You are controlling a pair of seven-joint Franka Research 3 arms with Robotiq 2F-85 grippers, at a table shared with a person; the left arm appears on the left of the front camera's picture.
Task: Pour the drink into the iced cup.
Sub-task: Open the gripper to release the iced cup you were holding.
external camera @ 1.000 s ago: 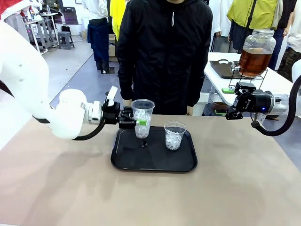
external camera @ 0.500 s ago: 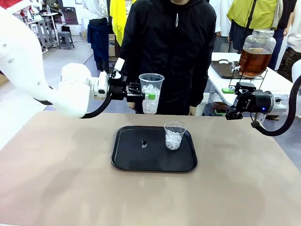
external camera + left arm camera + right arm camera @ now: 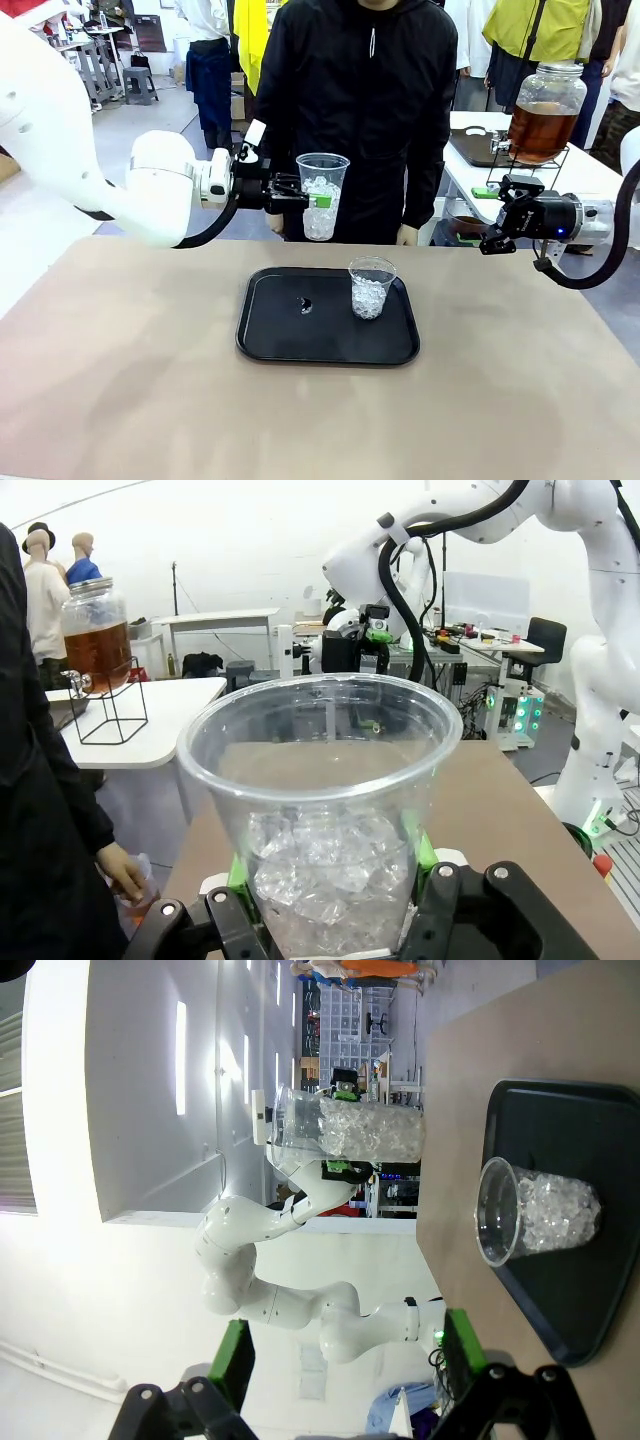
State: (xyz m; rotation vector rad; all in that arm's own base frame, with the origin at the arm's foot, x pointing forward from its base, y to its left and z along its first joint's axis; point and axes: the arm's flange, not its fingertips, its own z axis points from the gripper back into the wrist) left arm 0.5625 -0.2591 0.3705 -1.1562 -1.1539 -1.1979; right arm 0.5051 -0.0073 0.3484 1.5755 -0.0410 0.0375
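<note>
Lifted since a second back: left claw (image 3: 316, 203) took the tall iced cup (image 3: 322, 180) off the tray (image 3: 270, 345) and has it in the air now, barely any drift over the last half second

Left to right:
- left claw clamped on the iced cup's lower half, green pads on both sides, cup upright, ice filling most of it, rim clear
- tray lies below and just right of it on the bench (image 3: 120, 400), with a small dark speck (image 3: 306, 306) where the cup stood
- short cup (image 3: 371, 288) of ice stands on the tray's right part, untouched
- person (image 3: 350, 100) in a black jacket stands right behind the raised cup, hands low at the far bench edge
- right claw (image 3: 490, 240) hangs over the bench's right part, jaws wide apart, nothing between them
- drink (image 3: 538, 130) sits amber in the glass dispenser jar (image 3: 548, 85) on a wire stand (image 3: 530, 165) on the white side table (image 3: 590, 180), far right, well apart from the cup

Step in hand, my read: hand over to the person. Keep the cup level, no harder squeeze on thin plastic, stay clear of my right arm, hold still by the person until they grip the cup, then let go

Bench is plain matte tan. Grey floor, other people and tables behind
</note>
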